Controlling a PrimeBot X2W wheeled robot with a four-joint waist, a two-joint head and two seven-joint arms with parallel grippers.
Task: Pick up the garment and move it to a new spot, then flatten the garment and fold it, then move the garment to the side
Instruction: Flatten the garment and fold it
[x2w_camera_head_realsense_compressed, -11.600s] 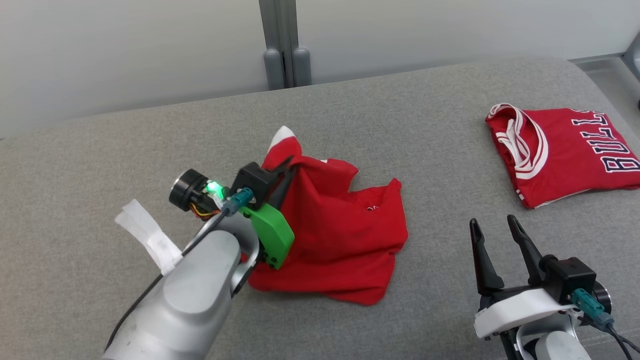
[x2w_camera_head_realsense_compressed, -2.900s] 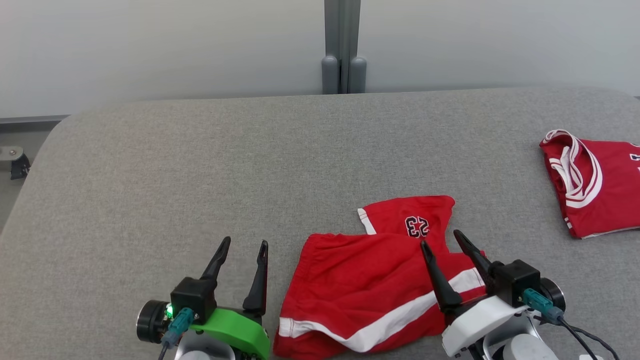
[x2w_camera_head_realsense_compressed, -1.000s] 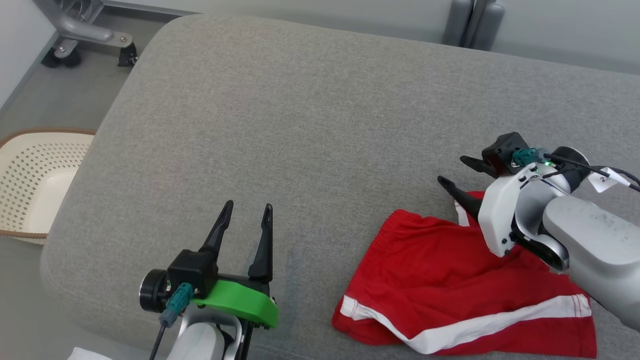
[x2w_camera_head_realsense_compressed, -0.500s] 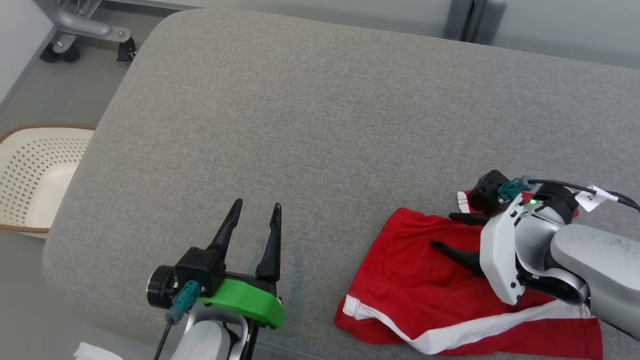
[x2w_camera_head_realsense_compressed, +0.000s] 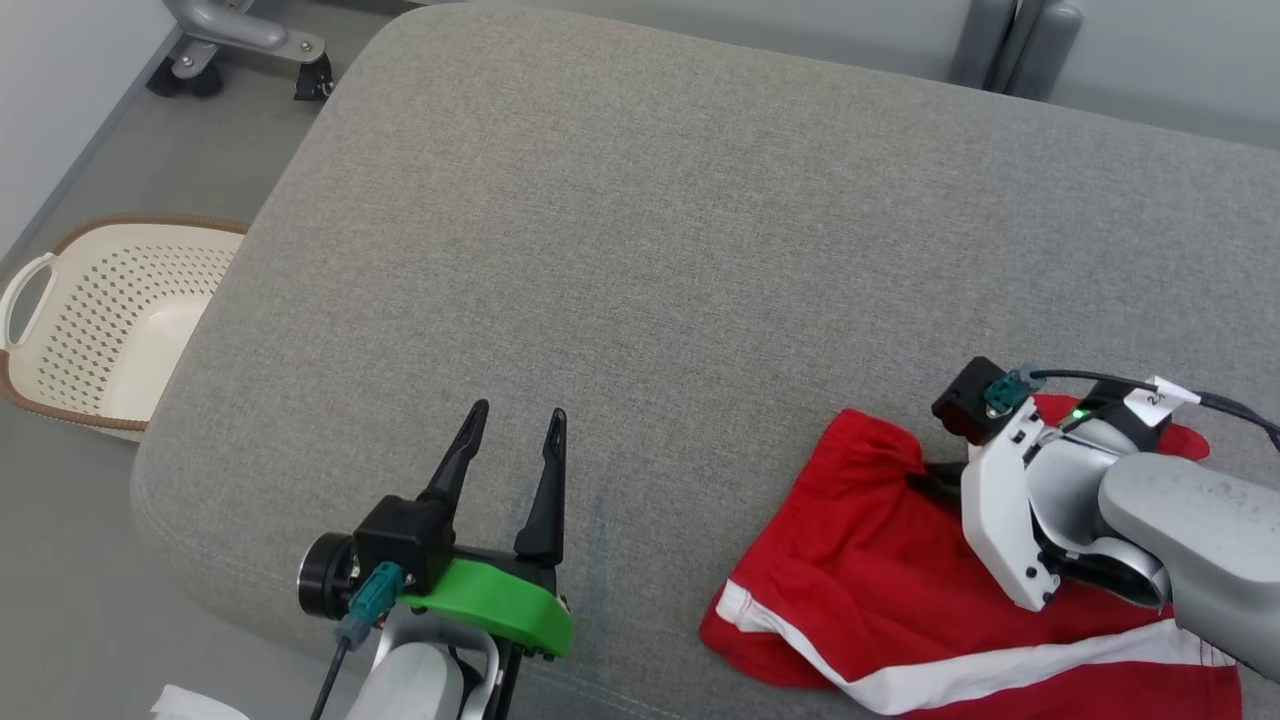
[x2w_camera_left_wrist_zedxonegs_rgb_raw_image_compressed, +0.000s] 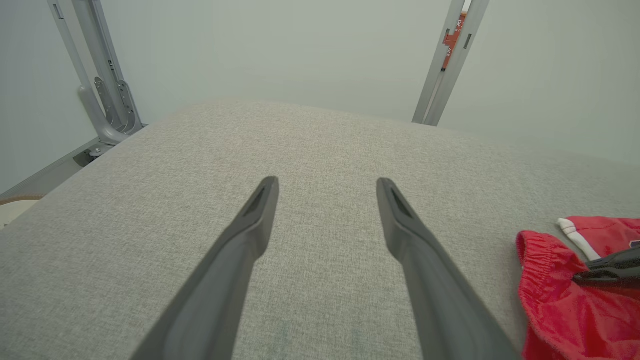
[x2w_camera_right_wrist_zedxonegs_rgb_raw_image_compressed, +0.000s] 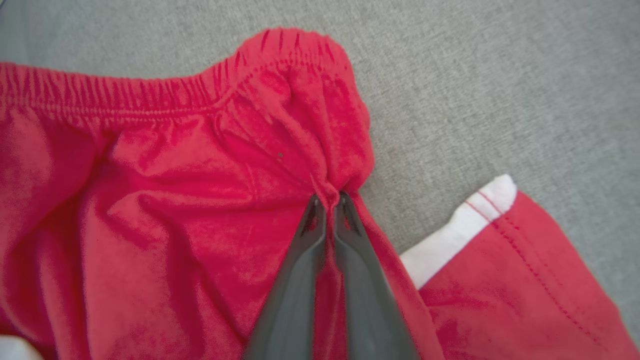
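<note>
Pinching red shorts (x2w_camera_right_wrist_zedxonegs_rgb_raw_image_compressed: 150, 200), right claw (x2w_camera_right_wrist_zedxonegs_rgb_raw_image_compressed: 327, 200), cream basket (x2w_camera_head_realsense_compressed: 150, 290) beside cushion (x2w_camera_head_realsense_compressed: 640, 250)

Lab-like room, grey padded table (x2w_camera_head_realsense_compressed: 640, 250), laundry basket (x2w_camera_head_realsense_compressed: 100, 300)

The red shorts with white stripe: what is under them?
The red shorts with white stripe lie on the grey fabric cushion, which shows around them. The part directly beneath is covered by the cloth and cannot be seen.
</note>
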